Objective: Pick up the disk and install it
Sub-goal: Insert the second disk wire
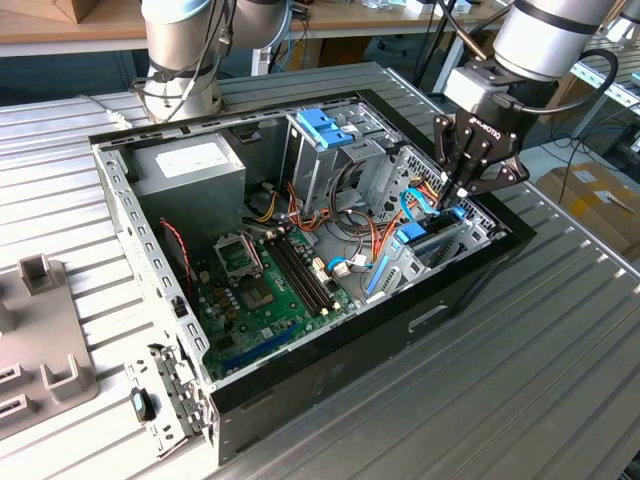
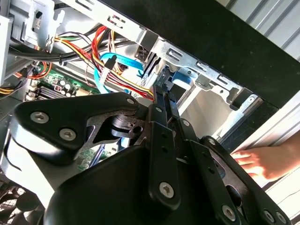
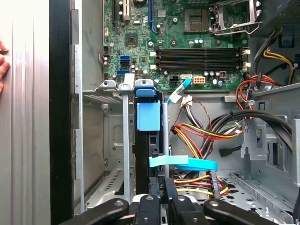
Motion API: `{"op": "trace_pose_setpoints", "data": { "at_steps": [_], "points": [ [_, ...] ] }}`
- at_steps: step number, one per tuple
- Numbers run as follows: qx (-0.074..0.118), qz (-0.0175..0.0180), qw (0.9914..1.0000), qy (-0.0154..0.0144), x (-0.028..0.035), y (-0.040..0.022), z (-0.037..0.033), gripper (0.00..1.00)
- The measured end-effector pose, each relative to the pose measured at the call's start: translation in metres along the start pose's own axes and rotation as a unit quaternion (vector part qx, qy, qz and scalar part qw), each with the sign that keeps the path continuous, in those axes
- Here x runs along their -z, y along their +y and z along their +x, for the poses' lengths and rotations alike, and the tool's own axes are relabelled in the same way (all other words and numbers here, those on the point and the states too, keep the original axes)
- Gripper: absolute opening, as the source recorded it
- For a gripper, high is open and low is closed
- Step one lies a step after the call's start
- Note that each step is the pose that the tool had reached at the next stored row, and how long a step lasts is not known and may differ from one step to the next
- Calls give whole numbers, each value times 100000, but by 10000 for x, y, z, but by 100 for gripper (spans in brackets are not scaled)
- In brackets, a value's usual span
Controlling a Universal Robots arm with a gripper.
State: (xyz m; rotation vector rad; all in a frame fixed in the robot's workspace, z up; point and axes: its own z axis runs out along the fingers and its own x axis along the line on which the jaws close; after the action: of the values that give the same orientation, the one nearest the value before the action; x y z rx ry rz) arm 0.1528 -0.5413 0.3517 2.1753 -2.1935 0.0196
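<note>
- The hand is reaching down into the open computer case, at the drive bay on the exterior view's right.
- Its two black fingers are lying pressed close together, with hardly any gap showing between them in both wrist views.
- The fingertips are sitting right at the upper edge of the blue carrier; I cannot tell whether they are actually pinching it.
- The disk is standing on edge inside the metal drive bay, seen from its narrow side, with its bright blue carrier tab facing the camera in the first wrist view.
- In the exterior view the disk is showing as a blue patch just below the hand, near the case's front wall.
- A light blue flat cable is crossing just beside the disk, and red, yellow and orange wires are bunching next to it.
- The green motherboard is lying on the case floor, well apart from the hand.
- The case is resting on a ribbed metal desk.
- A person's fingers are resting on the desk just outside the case wall.
</note>
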Motion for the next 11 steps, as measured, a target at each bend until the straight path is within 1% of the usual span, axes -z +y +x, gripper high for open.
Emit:
{"op": "trace_pose_setpoints", "data": {
  "at_steps": [6, 11],
  "points": [
    [-3, -1, 100000, 10, -8, 2, 23, 16],
    [-2, -2, 100000, 9, -11, 11, 27, 16]
  ]
}}
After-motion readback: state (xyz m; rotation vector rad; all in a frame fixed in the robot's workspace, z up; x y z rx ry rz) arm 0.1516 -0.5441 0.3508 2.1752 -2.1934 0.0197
